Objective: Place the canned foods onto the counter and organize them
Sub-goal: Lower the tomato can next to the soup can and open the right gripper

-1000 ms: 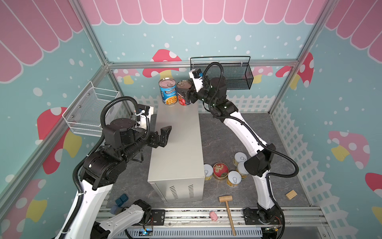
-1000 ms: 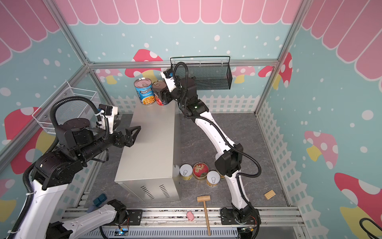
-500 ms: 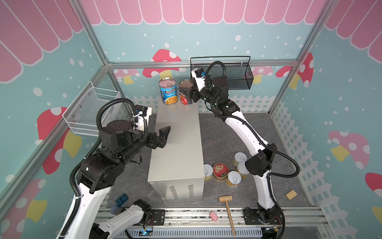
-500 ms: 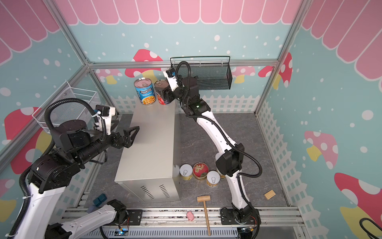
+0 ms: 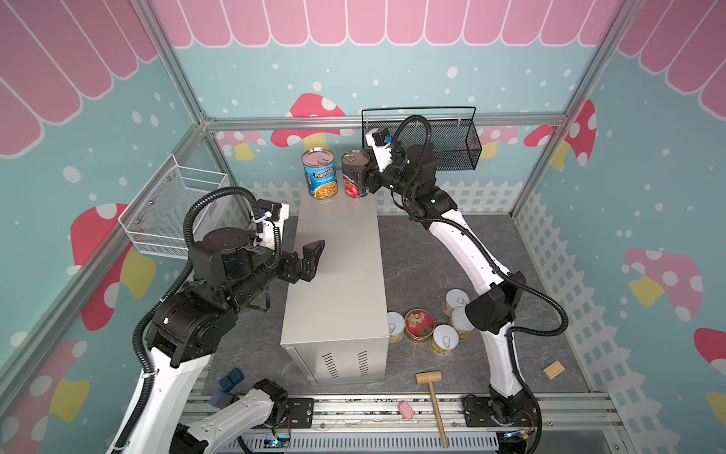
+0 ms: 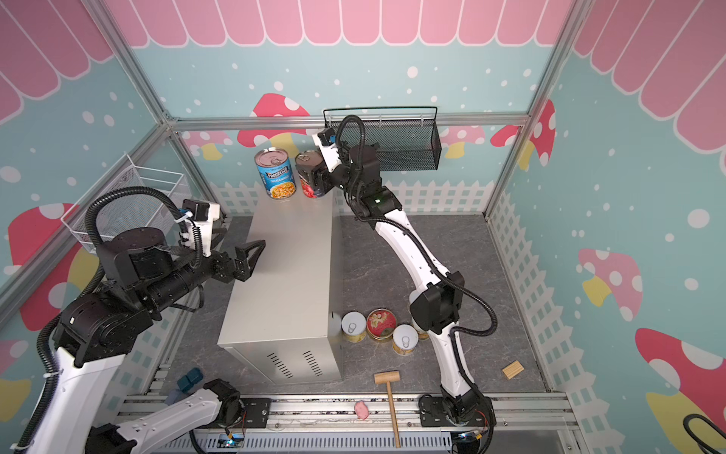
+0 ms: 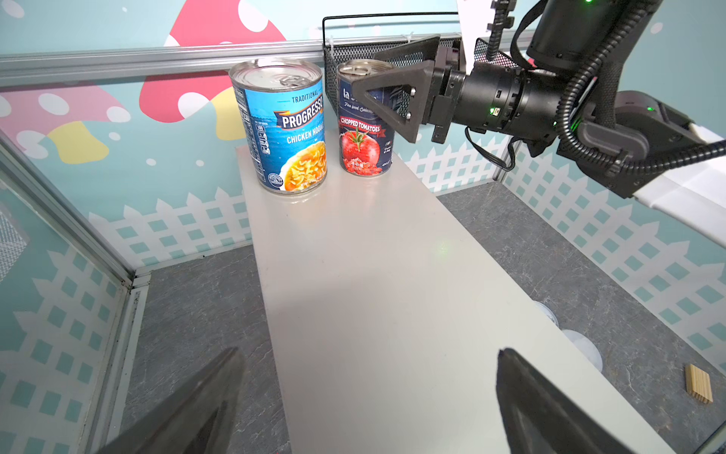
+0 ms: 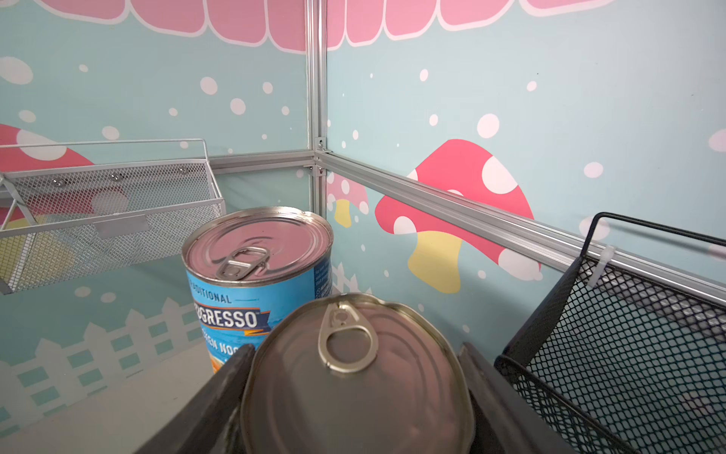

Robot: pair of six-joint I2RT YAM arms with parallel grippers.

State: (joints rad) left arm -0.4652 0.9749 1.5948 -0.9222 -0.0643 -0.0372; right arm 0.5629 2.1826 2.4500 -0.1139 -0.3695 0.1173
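Navy can (image 5: 355, 175) is between the right jaws. One finger (image 8: 212, 401) lies flat on each side of it, and both touch in the right wrist view, with the lid and pull tab standing up above them. So the right jaws are clamped on the navy can. The grip is on the upper half of the wall. In the left wrist view the near finger (image 7: 420, 104) crosses the top of the label, with the tomato picture clear below it. The can is upright and its base looks down on the worktop (image 5: 338, 275), at the far end, right-hand corner in both top views.

Progresso can (image 5: 320, 175) stands upright just beside it on the same far end, to its left. There's a small gap between the two, so they're not touching. Nothing grips it.

Left jaws are spread wide with nothing in them. They hang over the worktop's left edge about mid-length, well apart from both cans.

Off the worktop, on the floor by its right side near the vented end: four yellow cans (image 5: 444, 340) bunched round a red tin (image 5: 419, 323), all upright.

Black basket (image 5: 451, 149) hangs on the back wall just behind the right wrist.
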